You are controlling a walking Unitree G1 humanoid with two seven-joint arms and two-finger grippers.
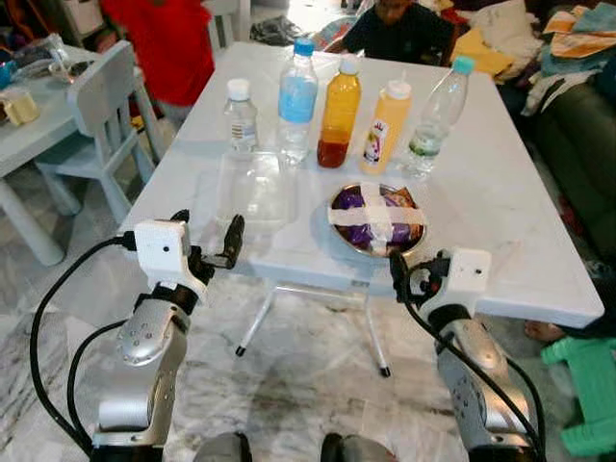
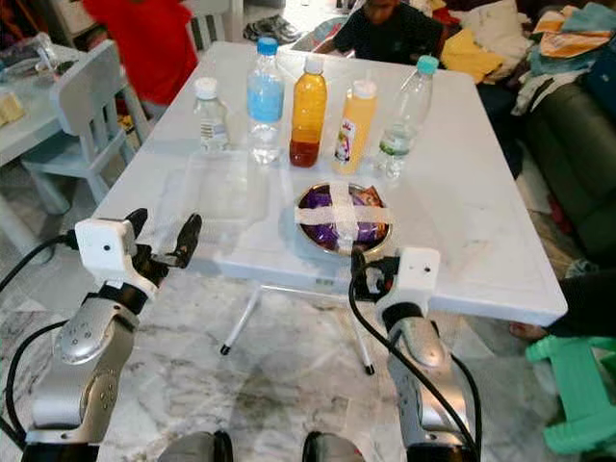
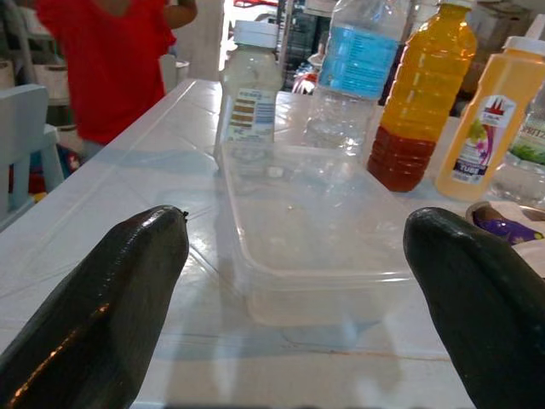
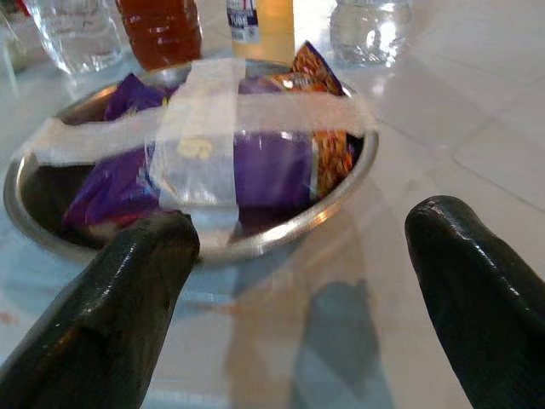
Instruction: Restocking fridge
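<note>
Both tools gape: left tool [image 1: 205,248] facing the tub [image 3: 319,230] (slippery), right tool [image 4: 298,281] could tip the bowl [image 4: 341,192].

Five bottles [image 1: 339,111] stand in a row across the table [image 1: 500,192]; before them lie a tub [image 1: 255,188] on the left and a bowl [image 1: 377,219] of packets [image 4: 247,158] right; a chair [image 1: 101,115] stands left.

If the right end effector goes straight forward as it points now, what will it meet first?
Most likely the round metal bowl holding taped purple snack packets: its near rim lies just ahead of the open right end effector. The bottles stand further behind.
</note>
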